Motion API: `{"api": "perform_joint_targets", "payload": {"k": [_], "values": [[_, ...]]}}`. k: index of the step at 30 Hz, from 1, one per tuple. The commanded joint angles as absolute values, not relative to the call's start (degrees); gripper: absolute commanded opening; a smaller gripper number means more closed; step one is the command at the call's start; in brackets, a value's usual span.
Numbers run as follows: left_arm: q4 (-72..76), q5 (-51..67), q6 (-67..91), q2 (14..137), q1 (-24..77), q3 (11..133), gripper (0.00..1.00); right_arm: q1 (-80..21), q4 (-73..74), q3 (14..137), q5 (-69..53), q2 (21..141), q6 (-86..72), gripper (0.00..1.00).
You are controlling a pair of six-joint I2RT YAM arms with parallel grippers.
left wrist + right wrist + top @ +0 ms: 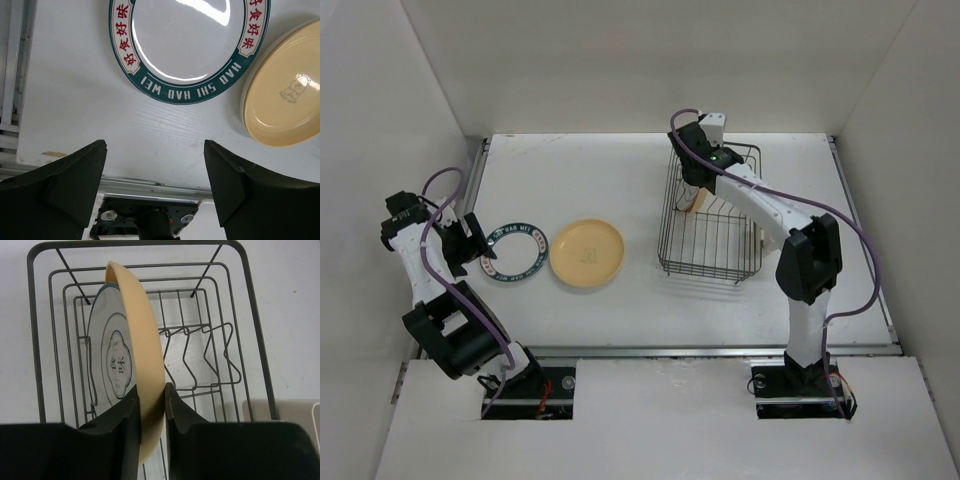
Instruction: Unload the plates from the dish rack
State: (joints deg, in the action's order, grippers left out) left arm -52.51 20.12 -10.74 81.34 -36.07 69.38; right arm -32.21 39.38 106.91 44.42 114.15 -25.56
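The dark wire dish rack (pixel 710 272) stands right of the table's middle. My right gripper (pixel 695 193) reaches into its far end. In the right wrist view it (pixel 151 386) is shut on the rim of a cream plate (pixel 142 330) that stands on edge. A white plate with thin dark rings (pixel 112 360) stands just behind it in the rack (pixel 135 243). A white plate with a dark lettered band (pixel 515 250) and a yellow-orange plate (pixel 587 253) lie flat on the table at the left. My left gripper (pixel 480 243) is open and empty beside the lettered plate (pixel 190 45).
The white cutlery holder (pixel 280 412) is clipped to the rack's right side. Upright divider prongs (pixel 200 355) stand right of the cream plate. A metal rail (pixel 10 90) runs along the table's left edge. White walls enclose the table.
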Motion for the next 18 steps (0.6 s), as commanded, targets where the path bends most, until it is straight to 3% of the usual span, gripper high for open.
{"api": "perform_joint_targets", "payload": {"k": [1, 6, 18], "values": [[-52.82, 20.57, -11.78, 79.8, -35.86, 68.82, 0.76, -31.64, 37.09, 106.61, 45.97, 110.48, -25.14, 0.14], [-52.82, 20.57, -11.78, 79.8, -35.86, 68.82, 0.76, -32.17, 38.41, 110.03, 49.74, 110.48, -23.73, 0.0], [-52.82, 20.57, -11.78, 79.8, -35.86, 69.35, 0.76, -32.78, 41.04, 117.77, 55.46, 110.48, -17.93, 0.0]]}}
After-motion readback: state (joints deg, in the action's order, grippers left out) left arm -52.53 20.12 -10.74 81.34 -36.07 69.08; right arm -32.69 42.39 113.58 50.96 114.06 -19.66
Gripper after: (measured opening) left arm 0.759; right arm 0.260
